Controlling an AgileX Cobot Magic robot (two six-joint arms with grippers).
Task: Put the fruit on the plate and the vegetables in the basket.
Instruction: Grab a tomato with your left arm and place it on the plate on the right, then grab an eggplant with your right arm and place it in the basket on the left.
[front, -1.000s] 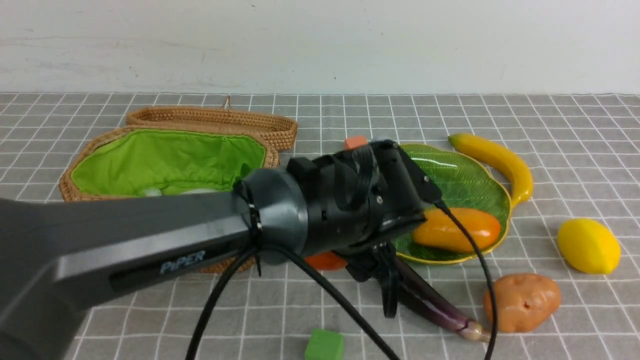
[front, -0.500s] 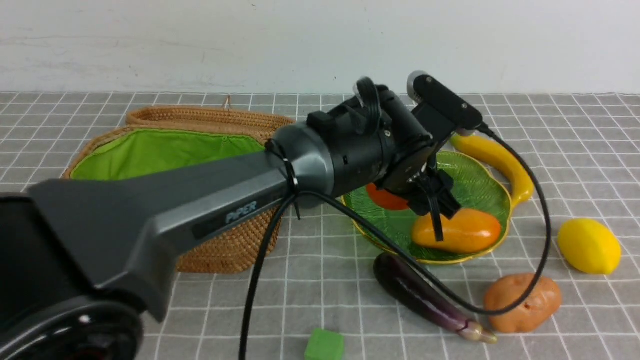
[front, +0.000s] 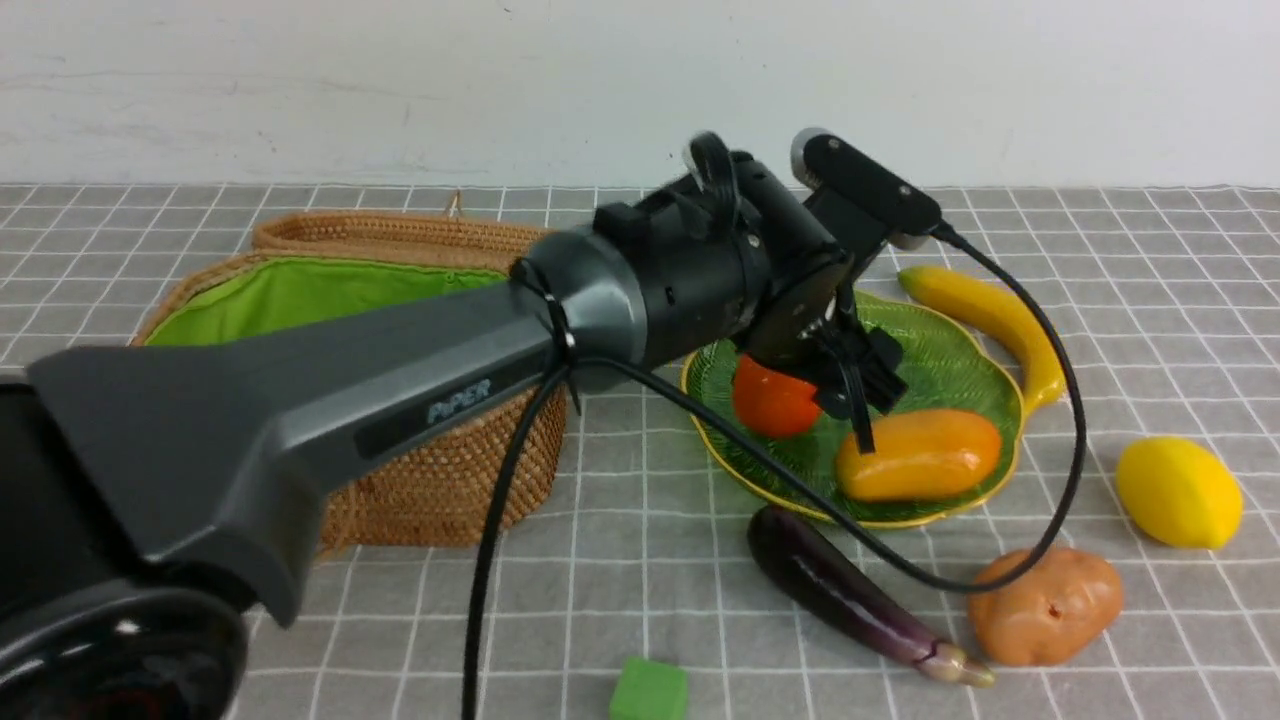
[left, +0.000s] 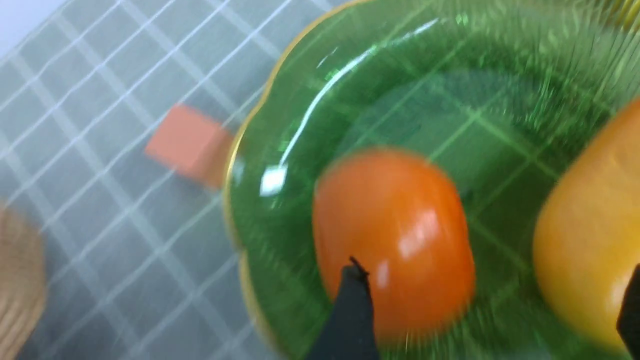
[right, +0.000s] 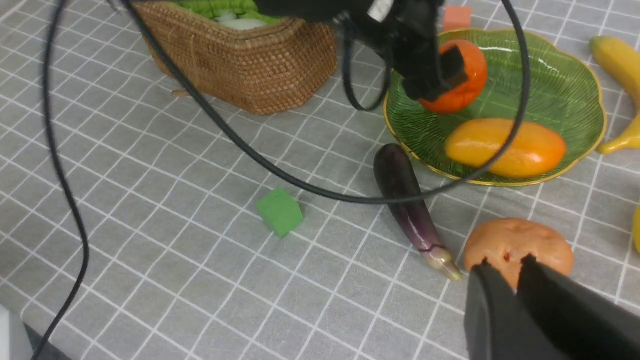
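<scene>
The orange persimmon (front: 770, 400) lies on the green leaf-shaped plate (front: 950, 330) beside the mango (front: 920, 455). My left gripper (front: 845, 385) hovers just above them, open; in the left wrist view its fingers (left: 350, 320) stand wide apart, with the persimmon (left: 395, 240) next to one finger and free of the other. The banana (front: 990, 315) rests against the plate's far right rim, and the lemon (front: 1178, 492) lies further right. Eggplant (front: 850, 590) and potato (front: 1045, 605) lie in front of the plate. The white radish (right: 245, 22) lies in the basket (front: 440, 480). My right gripper (right: 506, 264) is slightly open and empty, above the potato (right: 517, 245).
A green cube (front: 648, 692) sits near the front edge of the checked cloth. An orange cube (right: 457, 17) lies just behind the plate. The left arm's black cable (front: 1060, 480) loops over the plate and the eggplant. The basket's lid lies open behind it.
The left arm lifted the persimmon from the cloth in front of the plate and carried it over the plate. Its jaws then widened, and the persimmon now rests on the plate.
</scene>
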